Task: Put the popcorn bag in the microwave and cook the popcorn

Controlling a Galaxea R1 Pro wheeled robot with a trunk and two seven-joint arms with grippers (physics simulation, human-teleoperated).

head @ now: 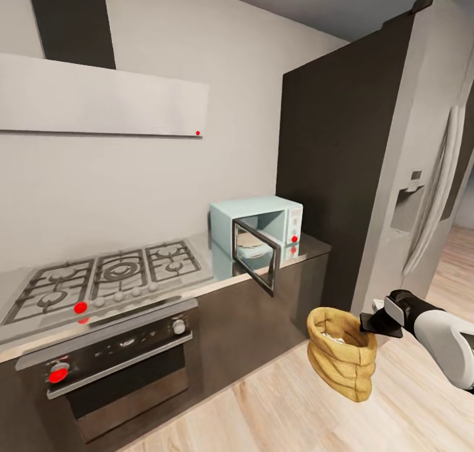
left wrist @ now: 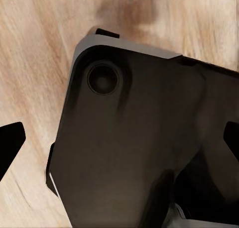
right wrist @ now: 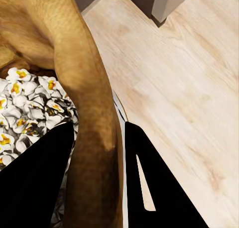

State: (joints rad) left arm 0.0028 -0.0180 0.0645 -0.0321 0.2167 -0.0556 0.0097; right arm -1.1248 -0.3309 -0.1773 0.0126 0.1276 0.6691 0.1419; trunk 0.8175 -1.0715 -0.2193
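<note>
So nearest to the robot, the right gripper (head: 370,321) is clamped on the rolled rim of the popcorn bag (head: 342,353), one finger inside the mouth and one outside, which the right wrist view shows clearly: the dark fingers (right wrist: 154,188) straddle the thick brown rim (right wrist: 92,113). The bag hangs in the air over the wooden floor (head: 276,406), in front of the cabinets and off to the right of the oven (head: 112,366). Inside it there's fluffy white popcorn (right wrist: 30,108) with yellow centres, so my guess is it's already popped. The bag looks soft and wrinkly and probably very light, so it'll sag and swing if it's moved fast; the rolled rim seems like the only firm bit worth pinching, and keeping the mouth upward matters or the bits spill. The left wrist view looks down at the floor past a dark part of the robot's body (left wrist: 149,153), and I can't tell whether that gripper is open or closed. Farther back, the microwave (head: 260,231) sits on the countertop (head: 309,244) with its door (head: 255,254) swung open, next to the stove (head: 105,277), and the tall fridge (head: 368,162) stands beyond to the right.
</note>
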